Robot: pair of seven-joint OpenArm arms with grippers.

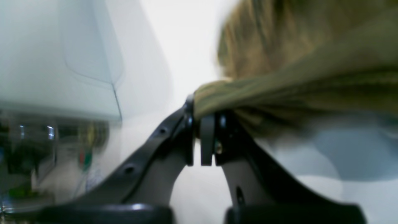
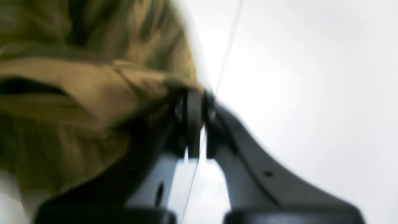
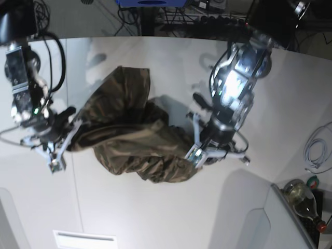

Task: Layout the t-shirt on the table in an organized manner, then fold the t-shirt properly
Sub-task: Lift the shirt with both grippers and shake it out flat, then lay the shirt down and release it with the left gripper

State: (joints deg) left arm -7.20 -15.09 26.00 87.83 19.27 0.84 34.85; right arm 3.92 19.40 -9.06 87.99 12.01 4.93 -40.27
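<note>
The camouflage t-shirt point(image 3: 129, 135) hangs bunched and crumpled between the two arms over the middle of the white worktop point(image 3: 155, 218), sagging toward the lower centre of the base view. The left gripper point(image 3: 199, 150), at centre right of that view, is pressed together, pinching an edge of the cloth. The right gripper point(image 3: 65, 137), at centre left, is likewise clamped on the opposite edge. A bottle point(image 3: 303, 197) lies at the lower right corner, and a white cable point(image 3: 316, 148) at the right edge.
</note>
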